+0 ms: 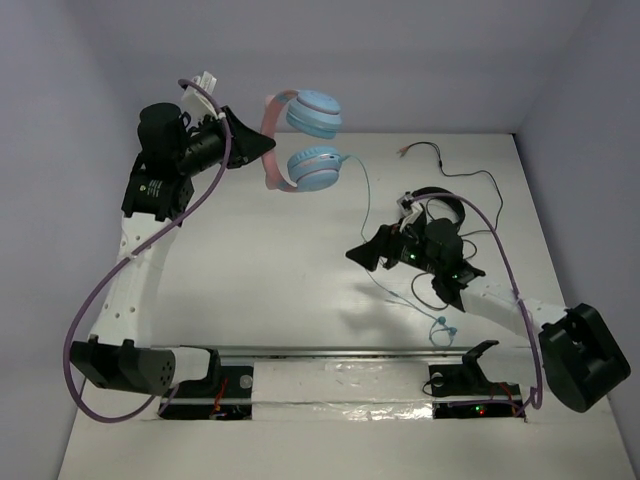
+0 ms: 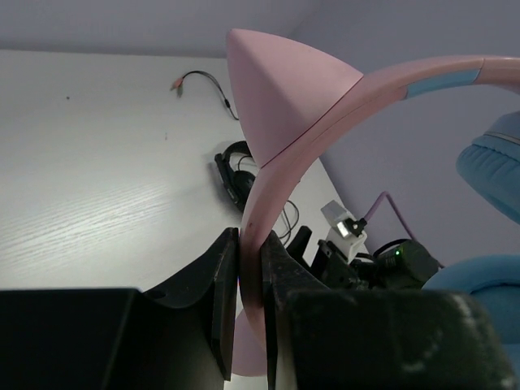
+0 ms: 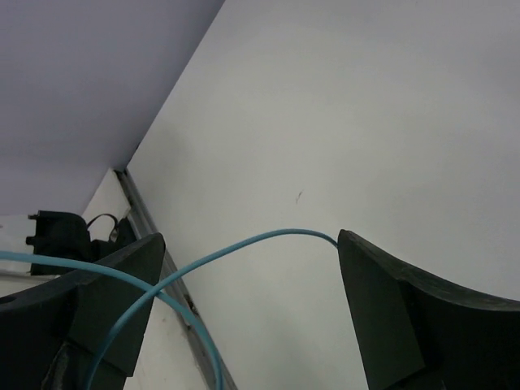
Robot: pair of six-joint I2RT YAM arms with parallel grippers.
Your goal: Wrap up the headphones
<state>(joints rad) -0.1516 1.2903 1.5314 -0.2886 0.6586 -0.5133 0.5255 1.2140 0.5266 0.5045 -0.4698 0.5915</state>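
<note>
The headphones have light-blue earcups and a pink headband with cat ears. They hang in the air at the back of the table. My left gripper is shut on the headband, which sits pinched between its jaws in the left wrist view. The thin light-blue cable runs down from the lower earcup to a tangle near the front rail. My right gripper is open at mid table. The cable loops between its spread fingers, touching the right one.
Black headphones with a black cable lie at the back right, just behind my right arm. They also show in the left wrist view. A metal rail runs along the near edge. Walls close in the left, back and right.
</note>
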